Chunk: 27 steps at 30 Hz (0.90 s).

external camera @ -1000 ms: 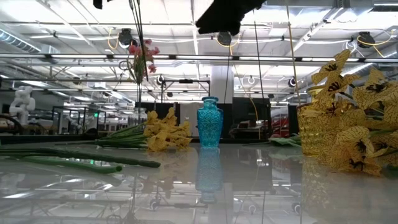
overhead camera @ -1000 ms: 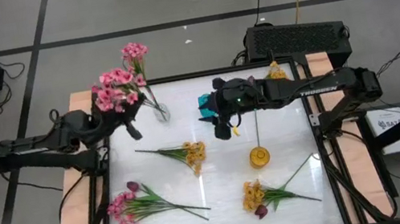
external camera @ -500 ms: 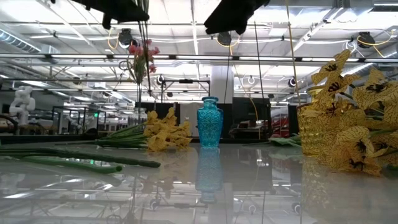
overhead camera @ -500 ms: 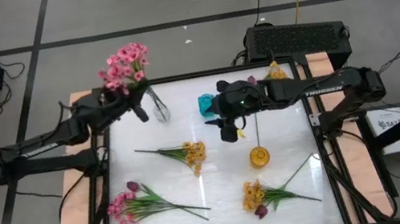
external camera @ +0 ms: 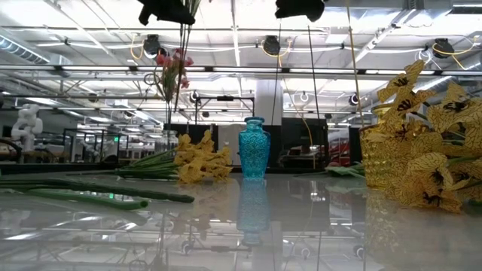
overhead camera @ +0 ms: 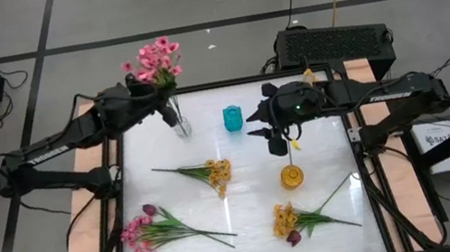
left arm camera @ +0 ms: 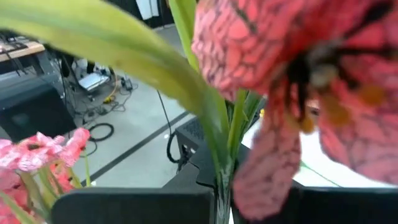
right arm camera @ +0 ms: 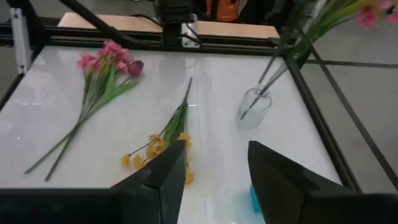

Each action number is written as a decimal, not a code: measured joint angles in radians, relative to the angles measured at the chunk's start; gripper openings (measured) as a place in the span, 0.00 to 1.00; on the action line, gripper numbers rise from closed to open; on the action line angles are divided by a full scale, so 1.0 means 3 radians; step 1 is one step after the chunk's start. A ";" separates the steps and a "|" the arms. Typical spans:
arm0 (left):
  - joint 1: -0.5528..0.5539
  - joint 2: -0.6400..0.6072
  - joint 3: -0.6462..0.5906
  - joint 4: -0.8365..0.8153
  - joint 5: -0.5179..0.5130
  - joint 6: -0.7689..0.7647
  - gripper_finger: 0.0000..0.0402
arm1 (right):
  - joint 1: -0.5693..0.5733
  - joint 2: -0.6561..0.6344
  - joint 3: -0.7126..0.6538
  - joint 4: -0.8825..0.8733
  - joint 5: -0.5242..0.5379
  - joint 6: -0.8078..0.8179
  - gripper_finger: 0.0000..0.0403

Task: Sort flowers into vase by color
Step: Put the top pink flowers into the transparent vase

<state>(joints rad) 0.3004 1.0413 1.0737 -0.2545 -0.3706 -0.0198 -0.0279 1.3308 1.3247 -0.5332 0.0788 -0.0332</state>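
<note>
The left end effector is clamped on a pink flower spray, whose stems slant down into the clear glass vase just below and beside it. The right end effector hangs with fingers parted and empty, between the blue vase and the yellow vase. Well beyond both, a yellow spray, a pink spray and another yellow spray lie on the bench.

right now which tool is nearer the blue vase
Right. The right tool hangs just beside the blue vase, on its right in the high view. The left tool is farther off on the vase's other side, above the clear vase, shut on a pink flower spray.
</note>
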 joint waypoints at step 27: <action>0.0333 0.0431 0.0006 -0.0118 0.0094 0.0003 0.04 | 0.0143 0.0000 -0.0001 0.0017 -0.0004 -0.0066 0.41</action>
<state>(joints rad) 0.4002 1.1706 1.0756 -0.2900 -0.3424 -0.0189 0.0151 1.3308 1.3243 -0.5282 0.0776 -0.0528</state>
